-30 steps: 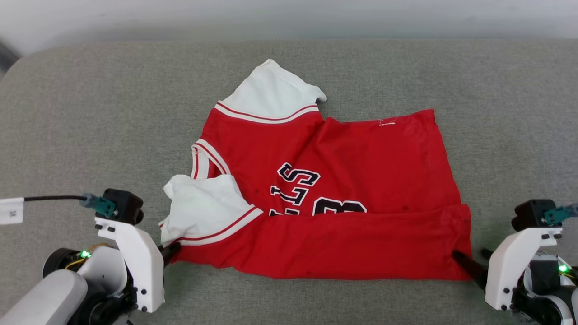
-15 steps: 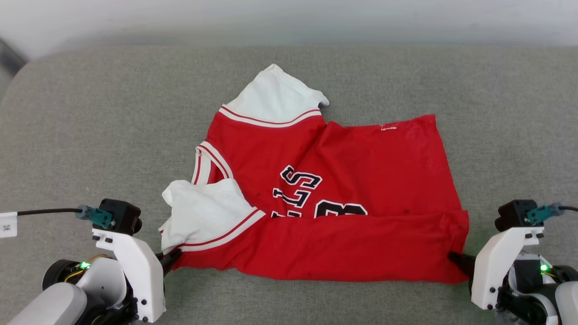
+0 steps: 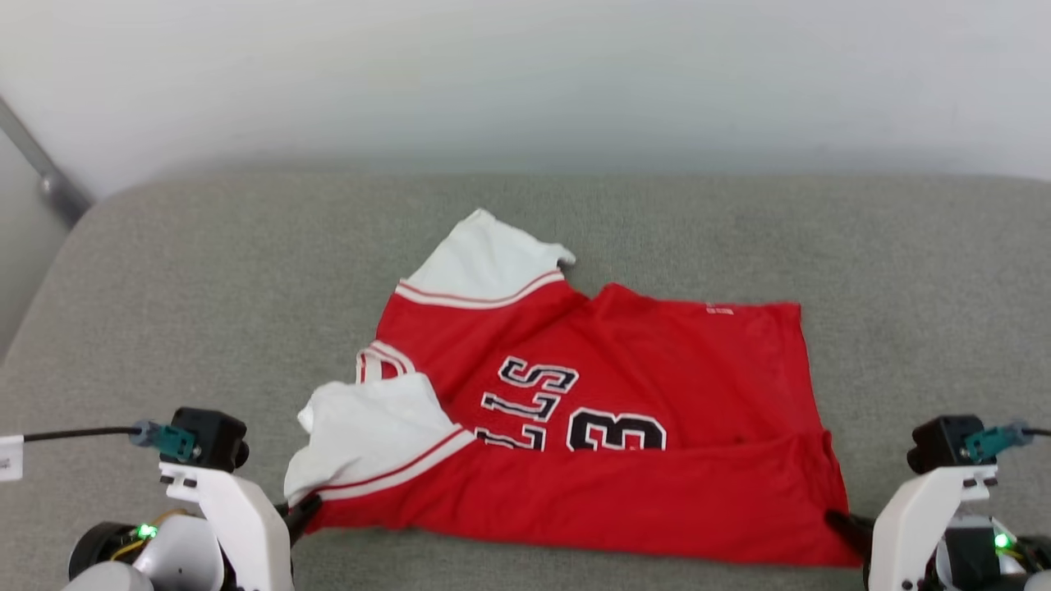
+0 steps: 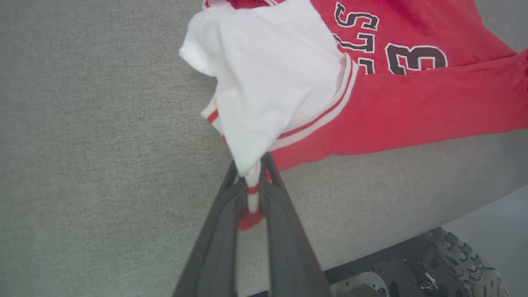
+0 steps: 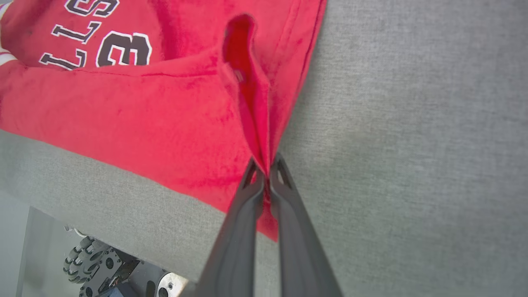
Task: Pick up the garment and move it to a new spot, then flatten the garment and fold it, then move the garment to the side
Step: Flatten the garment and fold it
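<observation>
Jersey [image 3: 657,369], soft, light and limp, lies part-folded on the grey bench [image 3: 205,271] between the robot's left fingers [image 4: 251,171], pinching its white sleeve trim, and right fingers [image 5: 268,173], pinching the red hem corner, likely sound holds for pulling it flat.

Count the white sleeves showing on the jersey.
2. The far sleeve lies at the garment's far edge; the near sleeve sits at its near left corner, trim pinched in the left gripper.
</observation>
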### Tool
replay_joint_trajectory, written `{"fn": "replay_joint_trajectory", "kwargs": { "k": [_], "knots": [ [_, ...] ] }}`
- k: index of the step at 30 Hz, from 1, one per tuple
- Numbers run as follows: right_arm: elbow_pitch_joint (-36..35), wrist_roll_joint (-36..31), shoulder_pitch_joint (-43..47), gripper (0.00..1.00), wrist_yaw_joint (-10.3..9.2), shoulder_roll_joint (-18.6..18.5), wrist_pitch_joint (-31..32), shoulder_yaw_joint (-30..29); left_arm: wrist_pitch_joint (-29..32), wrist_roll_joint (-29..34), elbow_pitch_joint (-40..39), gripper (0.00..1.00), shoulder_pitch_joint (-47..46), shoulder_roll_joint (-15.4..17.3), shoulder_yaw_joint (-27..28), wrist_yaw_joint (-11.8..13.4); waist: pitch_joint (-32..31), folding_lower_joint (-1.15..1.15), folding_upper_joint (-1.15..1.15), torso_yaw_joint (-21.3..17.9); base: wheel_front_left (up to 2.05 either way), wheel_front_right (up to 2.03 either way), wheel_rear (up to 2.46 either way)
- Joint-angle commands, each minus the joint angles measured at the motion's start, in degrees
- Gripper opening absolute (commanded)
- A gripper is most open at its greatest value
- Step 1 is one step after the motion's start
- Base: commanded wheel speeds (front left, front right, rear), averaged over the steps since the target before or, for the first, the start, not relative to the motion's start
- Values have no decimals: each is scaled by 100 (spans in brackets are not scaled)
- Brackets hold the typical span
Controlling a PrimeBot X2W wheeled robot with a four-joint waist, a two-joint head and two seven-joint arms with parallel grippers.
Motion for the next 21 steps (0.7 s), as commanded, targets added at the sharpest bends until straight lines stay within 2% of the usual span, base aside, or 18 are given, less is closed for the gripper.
{"fn": "replay_joint_trajectory", "kwargs": {
  "k": [1, 6, 10, 11, 12, 13, 14, 17, 21],
  "knots": [
    [-19, -6, 84, 0, -3, 16, 7, -23, -26, -27, -11, 0, 77, 0, 9, 24, -172, 0, 0, 32, 0, 0, 0],
    [41, 40, 438, 0, -3, 79, 109, -188, -28, -163, -89, 0, 416, 12, -10, 156, -406, 0, 0, 98, 0, 0, 0],
    [141, 34, 617, 0, -3, 176, 61, -273, -56, -238, -14, 0, 600, -82, -83, 139, -433, 0, 0, 128, 0, 0, 0],
    [167, 30, 647, 49, -3, 202, 28, -282, -103, -238, 56, 0, 592, -137, -94, 108, -431, 0, 0, 137, 0, 0, 0],
    [198, 16, 659, 100, -3, 226, -50, -289, -133, -258, 124, 22, 588, -198, -105, 96, -428, 0, 0, 141, 0, 0, 0],
    [231, -3, 671, 100, -3, 230, -123, -274, -141, -280, 201, 79, 583, -261, -130, 68, -426, 0, 0, 142, 0, 0, 0],
    [235, 11, 681, 100, -3, 241, -225, -243, -173, -294, 278, 100, 557, -323, -146, 40, -424, 0, 0, 138, 0, 0, 0],
    [109, -16, 659, 100, -3, 204, -688, -142, -322, -236, 449, 100, 468, -428, -123, 1, -412, 0, 0, 58, 0, 0, 0],
    [-173, -208, 615, 100, -3, 178, -1641, -85, -637, -54, 472, 100, 351, -432, -2, 42, -407, 0, 0, -109, 0, 0, 0]
  ]
}}
